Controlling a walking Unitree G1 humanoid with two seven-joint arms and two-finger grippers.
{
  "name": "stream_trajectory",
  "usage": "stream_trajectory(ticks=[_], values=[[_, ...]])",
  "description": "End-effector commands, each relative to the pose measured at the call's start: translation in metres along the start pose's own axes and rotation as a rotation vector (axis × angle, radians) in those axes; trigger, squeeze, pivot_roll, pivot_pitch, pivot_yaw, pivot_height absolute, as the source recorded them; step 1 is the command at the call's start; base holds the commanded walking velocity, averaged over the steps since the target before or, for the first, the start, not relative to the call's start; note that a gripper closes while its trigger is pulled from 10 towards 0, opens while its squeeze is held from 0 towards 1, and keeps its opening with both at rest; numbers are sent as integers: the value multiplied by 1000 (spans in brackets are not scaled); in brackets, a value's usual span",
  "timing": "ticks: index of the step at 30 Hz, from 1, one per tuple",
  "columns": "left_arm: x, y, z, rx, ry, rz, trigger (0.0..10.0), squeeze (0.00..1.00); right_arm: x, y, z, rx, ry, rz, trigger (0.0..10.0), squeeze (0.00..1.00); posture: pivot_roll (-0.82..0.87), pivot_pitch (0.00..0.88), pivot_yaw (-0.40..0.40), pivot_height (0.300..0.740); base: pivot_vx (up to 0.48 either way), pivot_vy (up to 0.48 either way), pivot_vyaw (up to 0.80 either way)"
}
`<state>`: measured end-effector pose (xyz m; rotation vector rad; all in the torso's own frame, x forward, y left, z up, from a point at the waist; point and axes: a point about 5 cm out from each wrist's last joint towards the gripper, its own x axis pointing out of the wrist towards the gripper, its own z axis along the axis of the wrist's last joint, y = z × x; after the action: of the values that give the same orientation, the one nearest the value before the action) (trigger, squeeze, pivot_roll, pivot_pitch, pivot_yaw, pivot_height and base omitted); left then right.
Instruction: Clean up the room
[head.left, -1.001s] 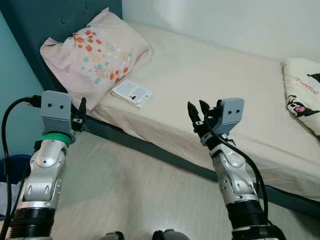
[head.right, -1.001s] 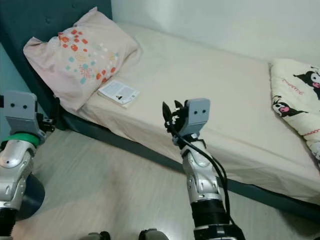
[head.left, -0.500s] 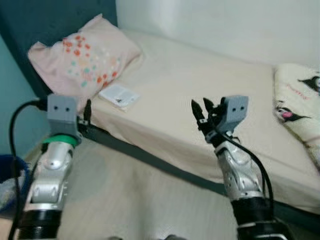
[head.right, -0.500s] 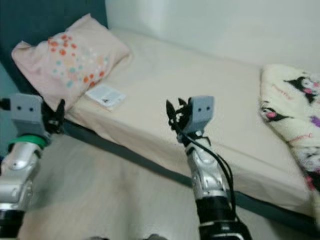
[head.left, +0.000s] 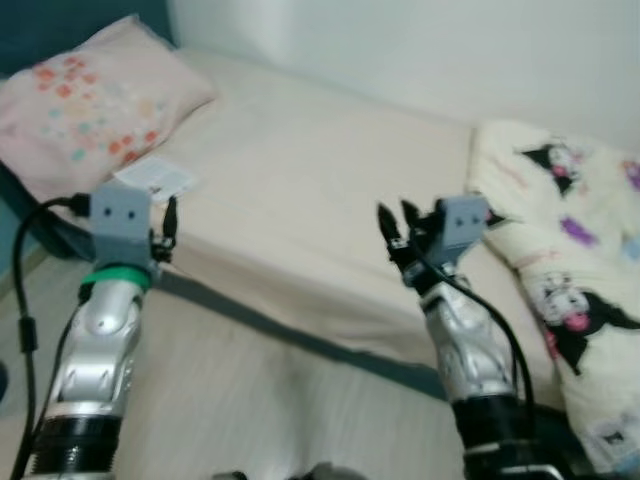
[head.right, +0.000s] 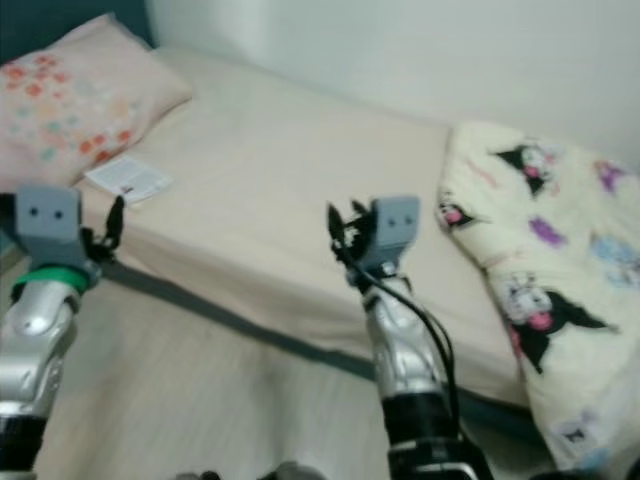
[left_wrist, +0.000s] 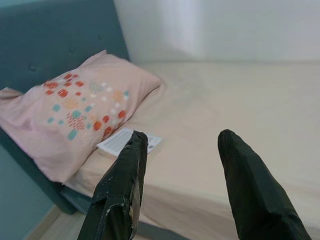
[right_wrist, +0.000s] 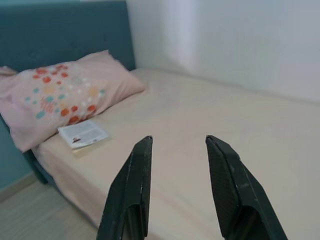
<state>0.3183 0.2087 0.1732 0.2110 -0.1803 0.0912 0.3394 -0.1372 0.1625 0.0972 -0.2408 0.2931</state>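
Lying flat on bed (head.left: 300, 190): booklet (head.left: 155, 176)

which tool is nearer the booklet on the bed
Left. The left tool is raised just in front of the booklet by the pillow; the right tool is further along the bed, towards the blanket.

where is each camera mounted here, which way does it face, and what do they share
Left and right eye views: on the head, looking forward and down at the bed and the cartoon blanket; both silver arms show, with the left pincer and right pincer raised.
Left wrist view: on the left wrist, looking along its open black fingers toward the pink pillow and booklet.
Right wrist view: on the right wrist, looking between its open fingers across the bed.
Shared: every view shows the pillow and booklet.
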Motion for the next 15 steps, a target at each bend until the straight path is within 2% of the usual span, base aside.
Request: stream_trajectory(ticks=[1, 15], values=[[-2, -3, -5, 3, 20, -10, 10000, 0, -5, -5, -5, -1, 24, -22, 10000, 0, -96, 46, 1, 723, 0, -360, 0], [1, -6, -6, 1, 24, -20, 10000, 0, -6, -6, -6, 5, 24, -37, 10000, 0, -100, 45, 11, 723, 0, -342, 0]])
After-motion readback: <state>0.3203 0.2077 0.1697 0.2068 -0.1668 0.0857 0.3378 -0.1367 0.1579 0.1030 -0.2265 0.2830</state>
